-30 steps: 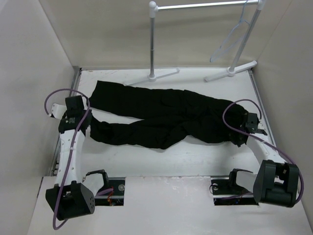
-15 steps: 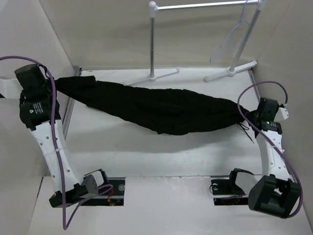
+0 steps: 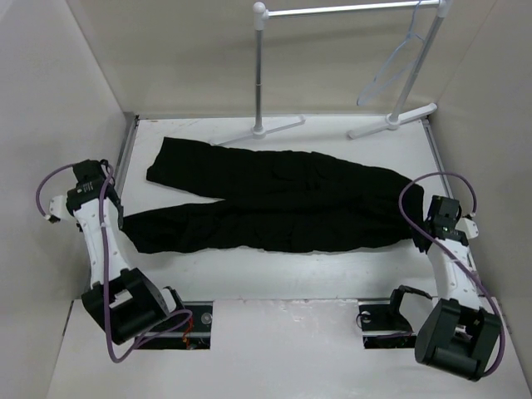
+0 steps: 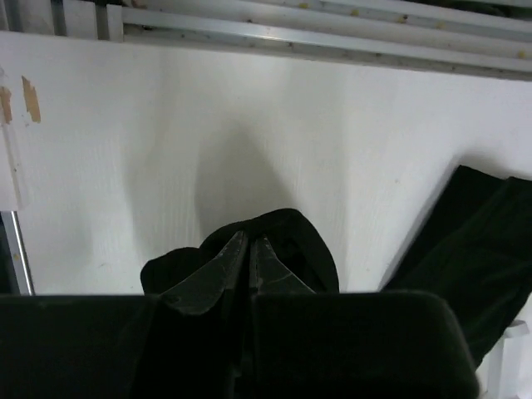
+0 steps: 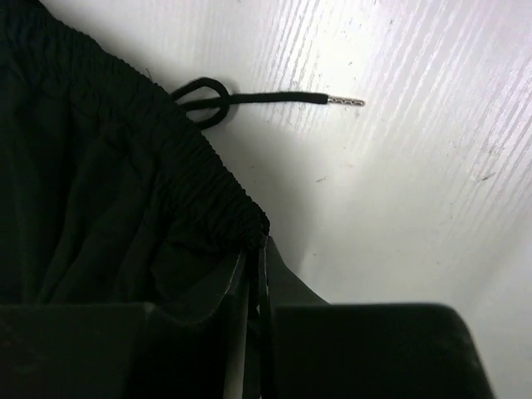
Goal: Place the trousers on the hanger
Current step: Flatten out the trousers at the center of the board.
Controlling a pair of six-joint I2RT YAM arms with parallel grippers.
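Note:
The black trousers (image 3: 274, 204) lie spread on the white table, legs to the left and waist to the right. My left gripper (image 4: 248, 241) is shut on the hem of the nearer leg (image 4: 287, 241) at the table's left side, under the left wrist (image 3: 85, 187). My right gripper (image 3: 418, 226) is shut on the gathered waistband (image 5: 208, 195) at the right end; its fingertips (image 5: 258, 249) pinch the cloth. The drawstring (image 5: 249, 98) lies loose on the table. The pale hanger (image 3: 391, 71) hangs from the rack's bar at the back right, far from both grippers.
The white rack (image 3: 259, 75) stands at the back with T-shaped feet (image 3: 391, 120) on the table. Beige walls close in left and right. A metal rail (image 4: 332, 46) runs along the table's left edge. The other trouser leg (image 4: 465, 249) lies near the left gripper.
The trousers were crumpled on the table, then lifted and stretched taut between both grippers. Now they are back down, laid out flatter, and both arms have come lower and nearer.

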